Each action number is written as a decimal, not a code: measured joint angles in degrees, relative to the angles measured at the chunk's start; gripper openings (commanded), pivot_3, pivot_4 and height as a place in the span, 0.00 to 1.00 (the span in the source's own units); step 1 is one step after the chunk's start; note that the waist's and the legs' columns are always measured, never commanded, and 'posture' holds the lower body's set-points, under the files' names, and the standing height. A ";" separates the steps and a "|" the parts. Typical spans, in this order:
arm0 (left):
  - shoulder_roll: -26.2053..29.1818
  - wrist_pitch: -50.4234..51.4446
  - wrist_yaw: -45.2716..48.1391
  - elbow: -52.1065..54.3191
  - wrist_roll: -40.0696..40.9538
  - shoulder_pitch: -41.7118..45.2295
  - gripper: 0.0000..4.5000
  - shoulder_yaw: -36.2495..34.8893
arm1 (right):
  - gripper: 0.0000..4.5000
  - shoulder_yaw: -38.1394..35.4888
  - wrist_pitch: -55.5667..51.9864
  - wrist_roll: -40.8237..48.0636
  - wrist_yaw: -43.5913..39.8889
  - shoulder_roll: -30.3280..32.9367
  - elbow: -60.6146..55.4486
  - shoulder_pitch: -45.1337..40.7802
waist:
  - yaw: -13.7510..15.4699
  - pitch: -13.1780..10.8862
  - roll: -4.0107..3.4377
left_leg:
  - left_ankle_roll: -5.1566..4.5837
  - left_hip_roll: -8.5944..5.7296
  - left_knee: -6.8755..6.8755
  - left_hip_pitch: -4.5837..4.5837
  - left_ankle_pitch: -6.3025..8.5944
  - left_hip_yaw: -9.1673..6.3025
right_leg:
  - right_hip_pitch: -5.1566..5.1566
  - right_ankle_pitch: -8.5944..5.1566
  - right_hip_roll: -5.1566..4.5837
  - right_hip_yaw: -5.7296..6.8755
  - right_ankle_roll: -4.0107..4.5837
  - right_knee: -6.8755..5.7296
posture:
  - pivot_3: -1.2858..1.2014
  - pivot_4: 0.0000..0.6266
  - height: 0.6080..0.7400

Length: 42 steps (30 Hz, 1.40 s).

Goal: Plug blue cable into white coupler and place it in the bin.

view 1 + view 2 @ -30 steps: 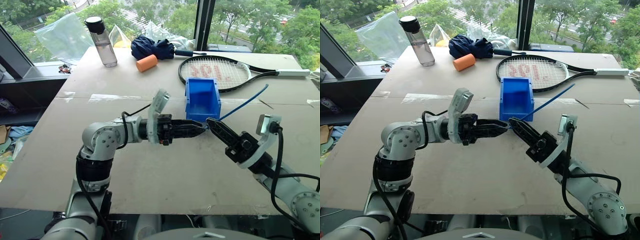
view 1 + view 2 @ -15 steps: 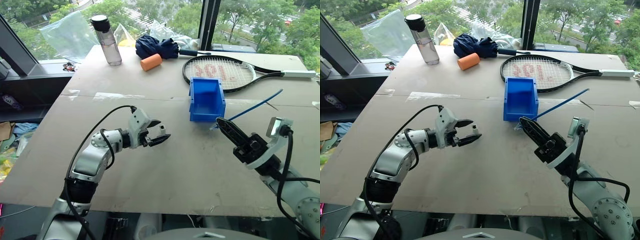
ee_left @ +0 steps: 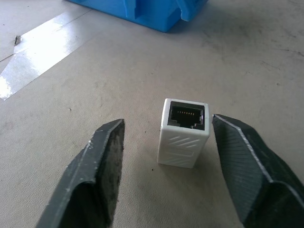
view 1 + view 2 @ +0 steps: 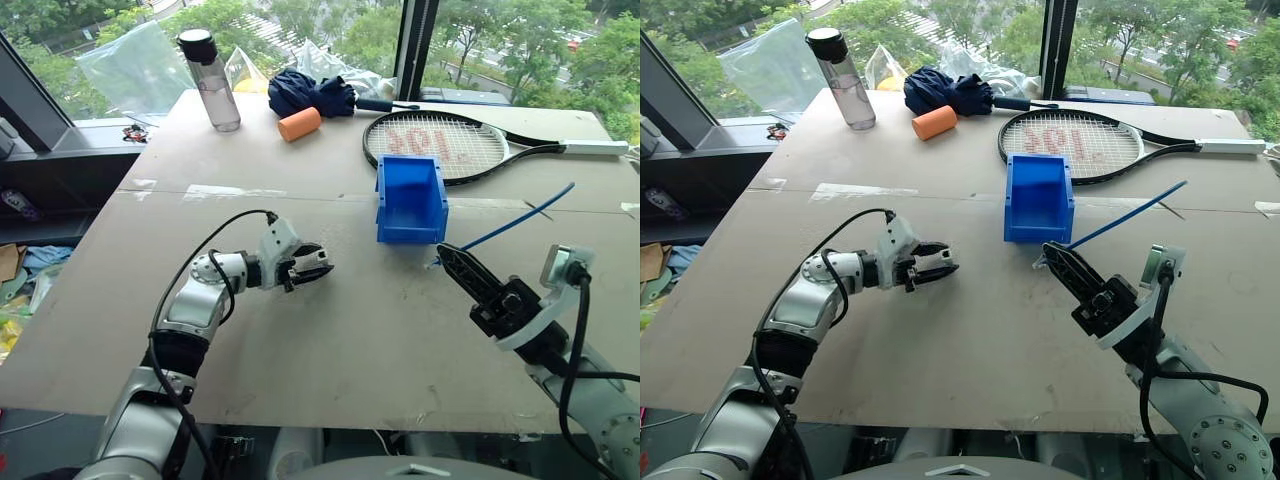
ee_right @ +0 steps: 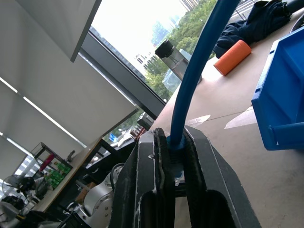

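From the head views, the left gripper (image 4: 318,270) hovers low over the table (image 4: 330,340), left of and nearer than the bin (image 4: 409,200), while the right gripper (image 4: 447,258) pinches the blue cable (image 4: 520,212). The left wrist view shows its fingers (image 3: 90,185) spread around the upright white coupler (image 3: 184,132). In the right wrist view, that arm's fingers (image 5: 147,183) are pressed onto the cable's end.

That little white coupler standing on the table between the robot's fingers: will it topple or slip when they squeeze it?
The white coupler stands upright on a small end, so an uneven nudge would probably tip it. The left gripper has one finger much nearer than the other, which adds to that risk. It looks light, hard and smooth, though its ribbed face may help grip.
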<state>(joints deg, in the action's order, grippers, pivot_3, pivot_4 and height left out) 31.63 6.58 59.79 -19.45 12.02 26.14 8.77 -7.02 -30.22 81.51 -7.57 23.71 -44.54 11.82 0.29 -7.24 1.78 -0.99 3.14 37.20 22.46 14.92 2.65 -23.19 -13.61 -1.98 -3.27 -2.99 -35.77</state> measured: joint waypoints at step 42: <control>-11.23 -10.64 21.37 -11.02 -10.51 14.13 0.12 14.36 | 0.00 22.57 1.50 -54.47 -31.91 6.25 25.90 -24.96 | 0.34 0.02 0.00 | -0.02 -0.06 0.25 0.19 -0.01 -0.29 | -0.01 0.09 0.16 0.17 -0.15 -0.07 | 0.52 0.24 1.00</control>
<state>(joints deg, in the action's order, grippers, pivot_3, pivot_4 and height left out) 20.40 -4.05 81.15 -30.47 1.51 40.27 23.13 15.56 -28.73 27.03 -39.48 29.96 -18.64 -13.14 0.63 -7.22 1.78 -1.01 3.08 37.45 22.65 14.91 2.36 -23.19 -13.52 -1.82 -3.11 -3.14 -35.84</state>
